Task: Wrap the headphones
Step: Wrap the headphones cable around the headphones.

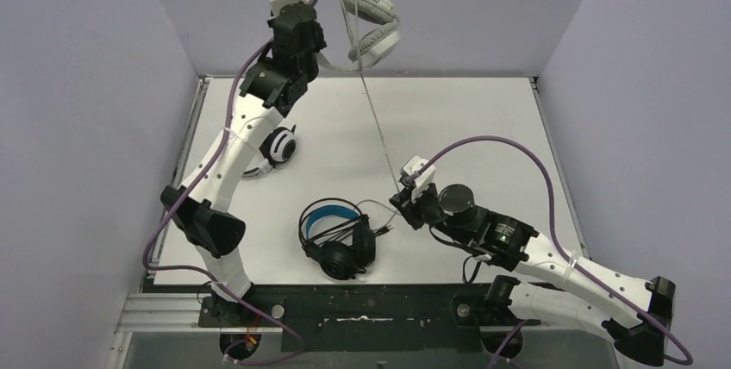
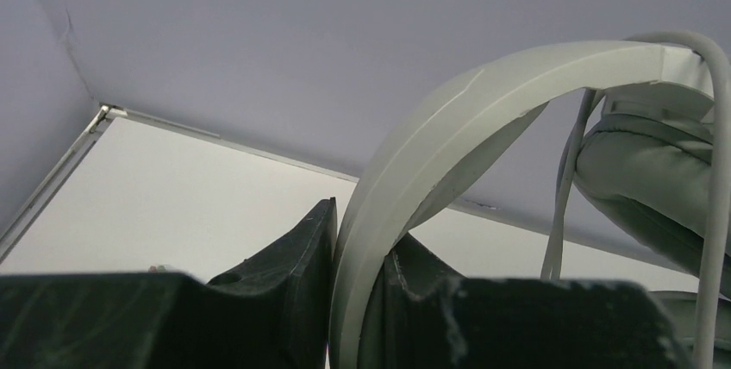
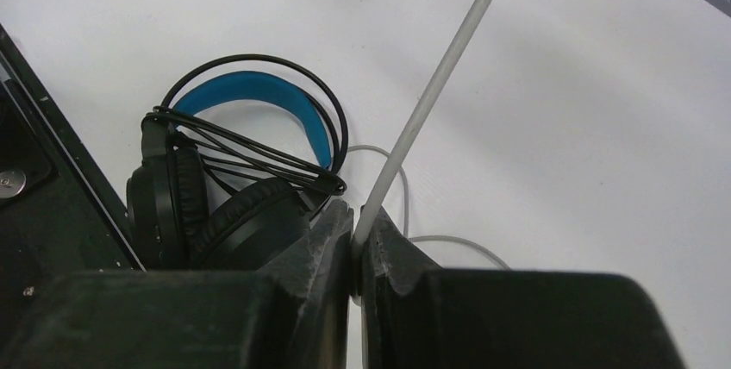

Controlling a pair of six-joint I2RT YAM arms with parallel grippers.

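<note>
White table [image 1: 483, 128]; left hand [image 2: 358, 244] grips grey headset [image 1: 377, 26], right hand [image 3: 355, 233] pinches cable [image 3: 440, 76].

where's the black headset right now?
Top view: black headset lies on the table near its front edge, about centre, just left of the right gripper.

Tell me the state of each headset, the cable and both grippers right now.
Pale grey over-ear headset: held up by its headband.
Its pale cable: stretched taut.
Black headset with blue-lined headband: on the table, cable wrapped.
White headset with black ear-cup centres: partly hidden by the left arm.
Left gripper: shut on the grey headband.
Right gripper: shut on the pale cable.
</note>
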